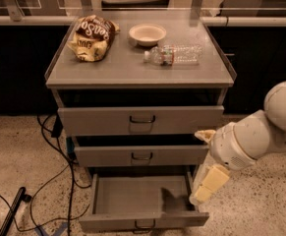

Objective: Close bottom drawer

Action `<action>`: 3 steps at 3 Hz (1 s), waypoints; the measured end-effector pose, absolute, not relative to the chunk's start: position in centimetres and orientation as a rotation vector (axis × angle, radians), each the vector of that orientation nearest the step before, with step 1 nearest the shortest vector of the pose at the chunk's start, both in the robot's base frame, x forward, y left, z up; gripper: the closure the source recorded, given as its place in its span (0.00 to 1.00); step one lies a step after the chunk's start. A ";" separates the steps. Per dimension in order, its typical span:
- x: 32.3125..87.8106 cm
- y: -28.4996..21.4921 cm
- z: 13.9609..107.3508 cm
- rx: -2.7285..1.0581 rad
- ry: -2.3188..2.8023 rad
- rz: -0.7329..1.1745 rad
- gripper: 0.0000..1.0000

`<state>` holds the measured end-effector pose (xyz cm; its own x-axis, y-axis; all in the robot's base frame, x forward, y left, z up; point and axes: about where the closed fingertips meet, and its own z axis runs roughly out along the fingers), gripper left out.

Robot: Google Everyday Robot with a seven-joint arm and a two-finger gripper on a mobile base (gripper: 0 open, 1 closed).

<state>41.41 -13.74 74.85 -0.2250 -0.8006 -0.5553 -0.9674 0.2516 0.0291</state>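
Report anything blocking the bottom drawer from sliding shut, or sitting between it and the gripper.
Nothing visible does. The bottom drawer is pulled out, its inside bare. The gripper hangs beside its right wall, nothing between them.

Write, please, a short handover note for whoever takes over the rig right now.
Gripper: low at the cabinet's right side, next to the bottom drawer's right wall. Whether it touches the wall cannot be told. It is not at the front panel.
Bottom drawer: pulled well out, nothing visible inside.
Done: no closing yet.
Left: probably bring the gripper round to the drawer's front and push it fully in.
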 end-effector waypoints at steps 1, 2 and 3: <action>40.1 -15.8 68.8 -1.556 2.187 0.567 0.00; 39.0 -17.9 64.2 -1.481 2.213 0.597 0.00; 39.2 -19.2 59.9 -1.461 2.148 0.605 0.00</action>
<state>39.24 -19.16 59.86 -0.3225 -0.7303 -0.6022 -0.9372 0.3357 0.0948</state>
